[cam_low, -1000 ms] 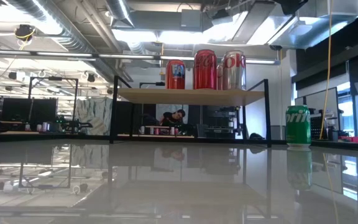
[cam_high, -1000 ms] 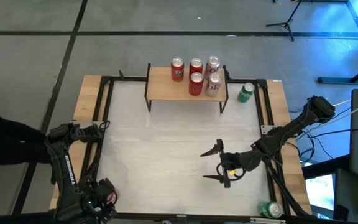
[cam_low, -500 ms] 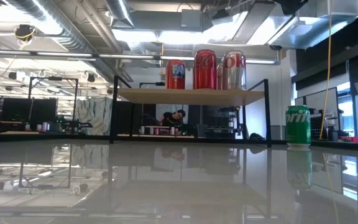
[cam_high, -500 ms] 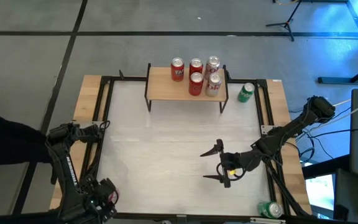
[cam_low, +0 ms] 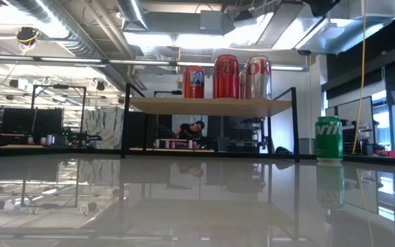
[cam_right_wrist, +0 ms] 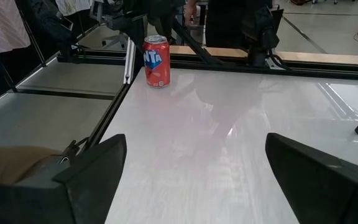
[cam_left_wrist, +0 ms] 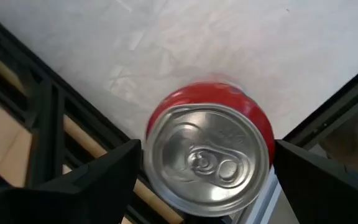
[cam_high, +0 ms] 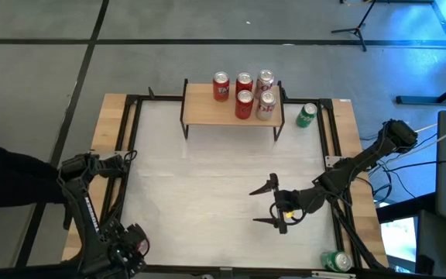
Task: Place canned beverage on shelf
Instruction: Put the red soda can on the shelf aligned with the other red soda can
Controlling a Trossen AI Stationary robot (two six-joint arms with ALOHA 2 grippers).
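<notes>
With 5 round metal cans [cam_high: 244, 93] already on the light-wood, black-legged shelf [cam_high: 201, 108], you have more left. Your left gripper [cam_left_wrist: 201, 186] straddles an upright red can [cam_left_wrist: 209, 155], spread wide, gripping nothing; your right gripper [cam_high: 272, 204] hangs open, empty.

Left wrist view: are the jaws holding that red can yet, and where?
No. The red can stands free between open jaws; nothing is held.

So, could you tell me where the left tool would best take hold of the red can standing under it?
Around the middle of its side wall, coming straight down. The red can stands upright with its lid up, and the left tool hovers open with a finger on either side, so closing would likely clamp the round body.
</notes>
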